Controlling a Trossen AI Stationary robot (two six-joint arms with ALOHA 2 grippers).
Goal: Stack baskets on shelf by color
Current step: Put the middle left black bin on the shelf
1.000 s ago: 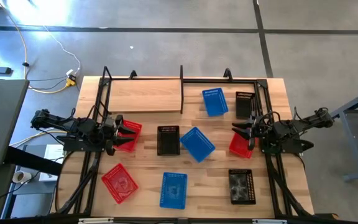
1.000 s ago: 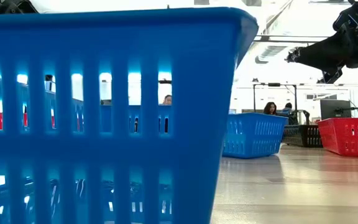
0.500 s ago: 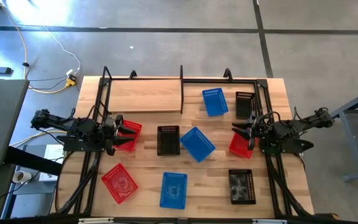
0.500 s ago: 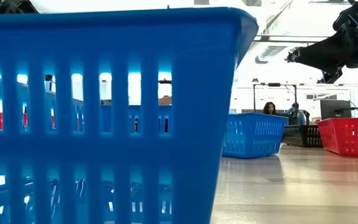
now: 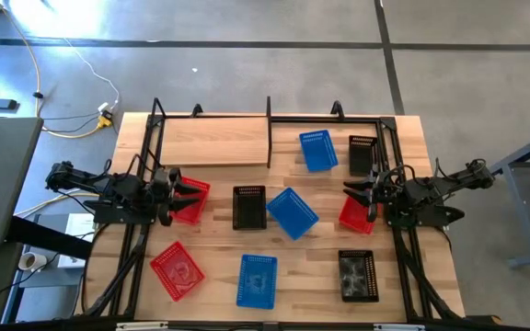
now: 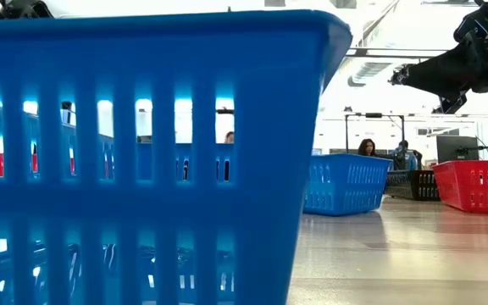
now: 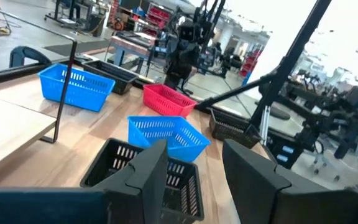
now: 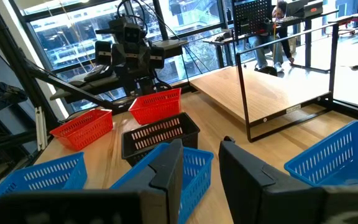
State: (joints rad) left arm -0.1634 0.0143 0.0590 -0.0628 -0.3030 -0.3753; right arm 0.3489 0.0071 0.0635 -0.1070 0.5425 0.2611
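— Position of the claws, and change since the previous frames?

— Left claw [image 5: 180, 190] raised over the red basket [image 5: 194, 202] at the left side of the bench [image 5: 412, 138]; fingers [image 7: 151, 165] spread, nothing between them. Right claw [image 5: 357, 191] raised over the second red basket [image 5: 352, 217] at the right side; likewise spread and empty. Slight shift in the left arm, none in the right arm or any basket – and a person in the far room, seen in the low view, standing differently.

— And the remaining baskets, relative to the shelf [image 5: 214, 142]?

— Far blue basket [image 5: 317, 150] and far black basket [image 5: 362, 154] side by side to the right of the upright divider [image 5: 269, 133], within the black tubing. Light board to the left of the divider bare. Middle black basket [image 5: 249, 207] and tilted blue basket [image 5: 292, 212] just beside each other at mid-bench. Near edge, left to right: third red basket [image 5: 177, 269], near blue basket [image 5: 257, 280], near black basket [image 5: 357, 275] – well apart from the shelf.
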